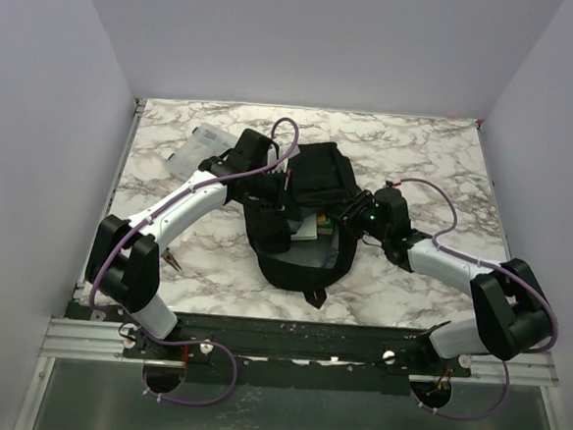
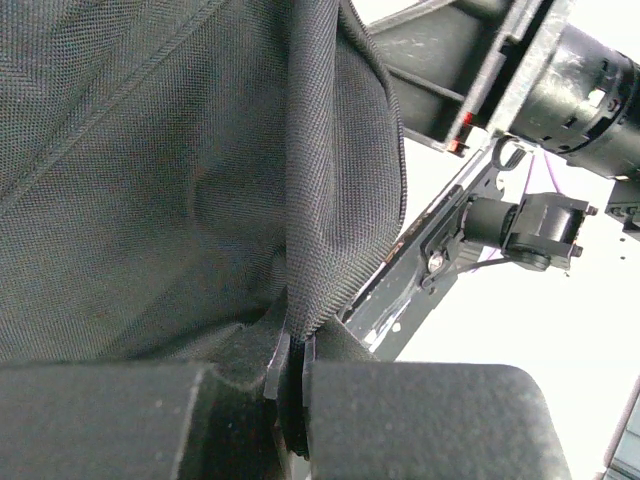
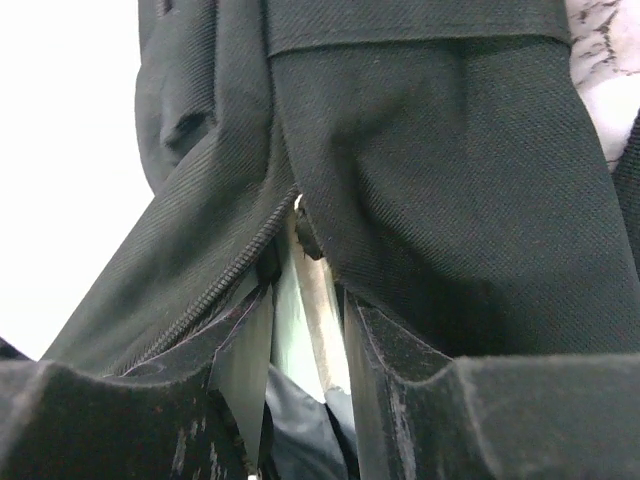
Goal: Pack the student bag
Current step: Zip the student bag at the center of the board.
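The bag [image 1: 319,173] lies open at the centre of the tabletop [image 1: 428,156]. The left gripper [image 2: 290,370], at the bag's 9 o'clock edge, is clamped on a fold of bag fabric. The right gripper [image 3: 300,330], at the 3 o'clock edge, sits at the zip opening with a narrow gap between its jaws; whether it clamps fabric cannot be told. A clear case [image 1: 201,148] lies at 10 o'clock.

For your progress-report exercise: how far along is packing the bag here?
Done: a pale flat item lies inside the open black fabric backpack. In hand: the left gripper pinches a fabric fold; the right gripper sits at the zipper edge, grip unclear. Left: the clear plastic case lies outside on the marble table; zipper open.
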Motion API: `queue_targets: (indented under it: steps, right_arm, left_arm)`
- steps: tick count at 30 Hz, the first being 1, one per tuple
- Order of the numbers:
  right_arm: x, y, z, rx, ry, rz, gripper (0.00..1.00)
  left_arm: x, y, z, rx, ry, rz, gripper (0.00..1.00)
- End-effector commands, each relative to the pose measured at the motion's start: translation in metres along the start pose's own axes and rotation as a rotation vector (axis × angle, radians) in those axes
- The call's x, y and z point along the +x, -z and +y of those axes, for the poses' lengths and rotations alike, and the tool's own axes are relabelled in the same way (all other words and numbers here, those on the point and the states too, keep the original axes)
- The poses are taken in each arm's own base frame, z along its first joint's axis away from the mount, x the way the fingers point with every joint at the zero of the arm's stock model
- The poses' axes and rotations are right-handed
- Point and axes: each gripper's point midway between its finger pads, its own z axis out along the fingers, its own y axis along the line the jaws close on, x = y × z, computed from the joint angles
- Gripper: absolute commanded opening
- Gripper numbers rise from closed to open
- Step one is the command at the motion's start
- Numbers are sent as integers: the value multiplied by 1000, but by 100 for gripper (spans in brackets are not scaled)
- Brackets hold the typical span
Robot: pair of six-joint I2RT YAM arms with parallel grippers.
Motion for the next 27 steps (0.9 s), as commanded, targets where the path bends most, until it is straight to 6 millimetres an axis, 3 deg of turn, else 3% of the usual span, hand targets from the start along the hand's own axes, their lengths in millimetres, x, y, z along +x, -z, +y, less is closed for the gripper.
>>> queue_targets:
  steps: [1,8,12,17,27]
  right_arm:
    - [-17,-12,-3,66,-47,-79,38]
    - [-36,-20,-14,112,-9,-186,44]
    - [-49,-30,-13,143,30,-256,44]
    - [-62,-39,-29,200,39,-349,39]
    - [-81,-46,-28,225,185,-422,40]
  left_arm:
    - [-5,2,-7,43,-11,-12,0]
    - [-5,2,-10,55,-10,-10,0]
    - [-5,2,-10,58,-8,-10,0]
    - [-4,3,-12,65,-7,-9,0]
    - [-3,3,-13,72,-7,-7,0]
